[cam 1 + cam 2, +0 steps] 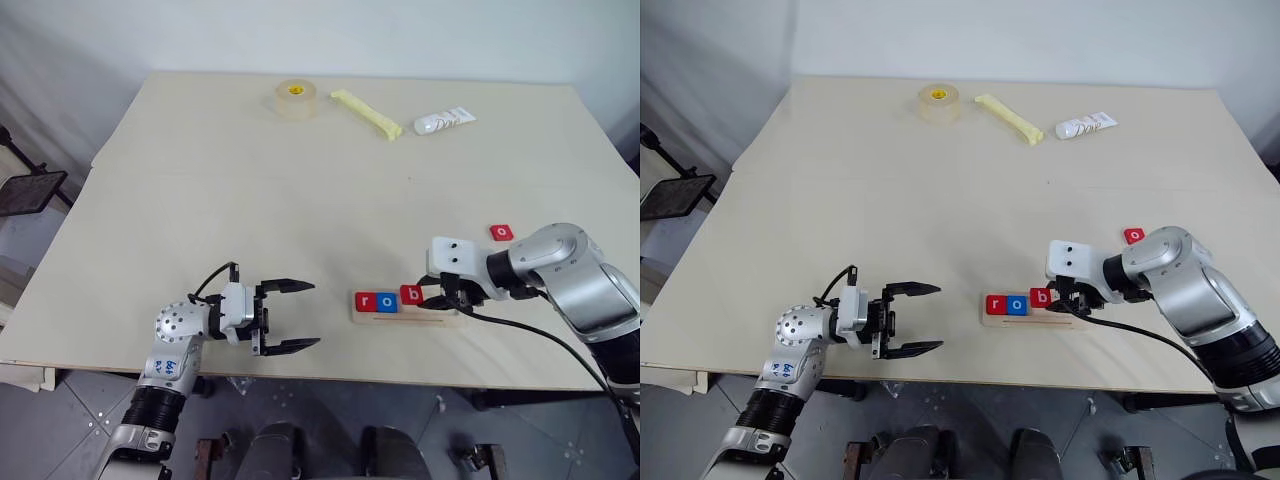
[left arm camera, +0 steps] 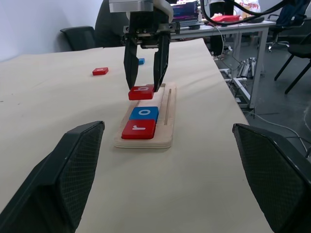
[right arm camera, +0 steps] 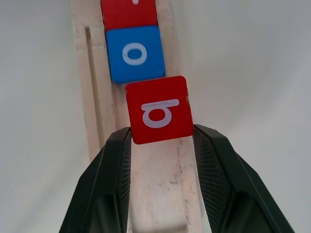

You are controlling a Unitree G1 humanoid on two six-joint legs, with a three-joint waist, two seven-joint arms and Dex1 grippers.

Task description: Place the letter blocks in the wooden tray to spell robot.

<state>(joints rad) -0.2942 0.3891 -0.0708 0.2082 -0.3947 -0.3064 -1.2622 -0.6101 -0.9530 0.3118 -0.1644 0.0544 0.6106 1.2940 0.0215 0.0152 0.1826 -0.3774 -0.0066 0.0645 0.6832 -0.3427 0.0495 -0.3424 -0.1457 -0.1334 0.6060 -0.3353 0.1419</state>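
1. Right tool [image 2: 146,73] is clamped on the red b block [image 3: 159,109], holding it just above the wooden tray [image 2: 167,114], slightly skewed.
2. Red r block [image 2: 138,129] and blue o block [image 2: 144,113] already sit in the tray touching each other, so b looks lined up for slot three.
3. Left tool [image 1: 285,316] idles with fingers apart, well away from the tray.
4. Another red o block [image 1: 501,232] waits on the table [image 1: 250,180] behind the right arm.
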